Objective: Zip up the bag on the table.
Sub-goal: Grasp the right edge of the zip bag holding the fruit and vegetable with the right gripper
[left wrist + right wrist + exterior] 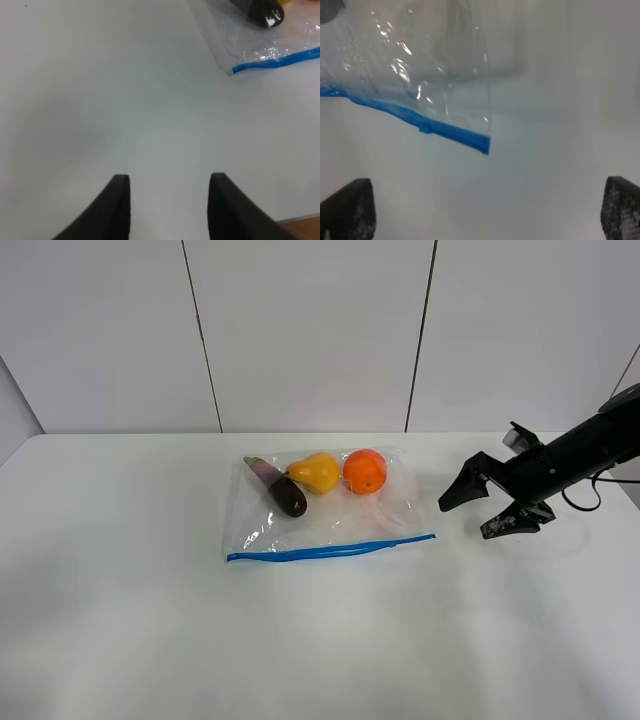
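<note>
The clear bag (320, 515) lies flat on the white table (150, 620), holding a dark eggplant (280, 488), a yellow pear (316, 472) and an orange (365, 470). Its blue zipper strip (330, 550) runs along the near edge. My right gripper (463, 521) is open and empty, just right of the strip's right end, above the table. In the right wrist view the strip's end (470, 138) lies ahead of the gripper (485, 210). My left gripper (169, 182) is open and empty; it is out of the high view. The strip's left end (275, 61) lies far ahead of it.
White wall panels (310, 330) stand behind the table's far edge. A dark cable (585, 502) hangs by the right arm. The table's edge over a brown floor shows in the left wrist view (300, 222).
</note>
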Controlling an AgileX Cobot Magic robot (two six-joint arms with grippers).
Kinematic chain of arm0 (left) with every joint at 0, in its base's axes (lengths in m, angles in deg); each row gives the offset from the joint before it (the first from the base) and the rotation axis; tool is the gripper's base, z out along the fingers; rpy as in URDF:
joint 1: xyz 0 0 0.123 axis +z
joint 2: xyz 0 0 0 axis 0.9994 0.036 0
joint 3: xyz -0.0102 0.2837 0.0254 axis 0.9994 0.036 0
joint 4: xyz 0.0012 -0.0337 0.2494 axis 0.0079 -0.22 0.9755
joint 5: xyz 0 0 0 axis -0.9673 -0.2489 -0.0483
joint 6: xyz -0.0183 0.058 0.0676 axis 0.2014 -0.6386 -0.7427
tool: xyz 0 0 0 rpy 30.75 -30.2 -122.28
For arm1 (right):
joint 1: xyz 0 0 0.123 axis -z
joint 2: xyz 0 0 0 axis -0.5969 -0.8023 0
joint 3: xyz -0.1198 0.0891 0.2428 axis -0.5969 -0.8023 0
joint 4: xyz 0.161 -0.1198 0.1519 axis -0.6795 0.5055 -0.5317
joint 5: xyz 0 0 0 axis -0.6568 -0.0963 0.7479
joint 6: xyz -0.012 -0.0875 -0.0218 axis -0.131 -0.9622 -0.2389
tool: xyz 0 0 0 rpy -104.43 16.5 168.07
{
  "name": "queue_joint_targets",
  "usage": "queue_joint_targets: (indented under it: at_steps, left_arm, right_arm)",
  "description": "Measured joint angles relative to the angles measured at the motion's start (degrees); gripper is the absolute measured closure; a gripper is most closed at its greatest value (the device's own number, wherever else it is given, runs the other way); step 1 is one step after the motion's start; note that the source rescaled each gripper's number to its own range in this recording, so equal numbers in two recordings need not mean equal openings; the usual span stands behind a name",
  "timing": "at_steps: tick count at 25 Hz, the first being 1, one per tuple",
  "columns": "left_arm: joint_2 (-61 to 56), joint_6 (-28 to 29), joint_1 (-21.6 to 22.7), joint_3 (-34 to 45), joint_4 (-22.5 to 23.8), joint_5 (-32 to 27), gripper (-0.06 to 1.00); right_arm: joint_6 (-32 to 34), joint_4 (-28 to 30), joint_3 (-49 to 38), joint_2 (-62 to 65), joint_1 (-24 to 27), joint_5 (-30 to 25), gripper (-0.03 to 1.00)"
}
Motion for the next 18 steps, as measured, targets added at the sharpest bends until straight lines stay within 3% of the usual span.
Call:
queue_joint_targets:
  at_steps: [11, 18]
  left_arm:
    - [0.0, 0.0, 0.0, 0.0, 0.0, 0.0, 0.52]
    - [0.0, 0.0, 0.0, 0.0, 0.0, 0.0, 0.52]
  right_arm:
    - [-2.9, -6.5, 8.5, -11.9, -8.4, 0.6, -0.03]
    - [-2.3, -6.8, 10.3, -13.2, -9.0, -1.7, -0.03]
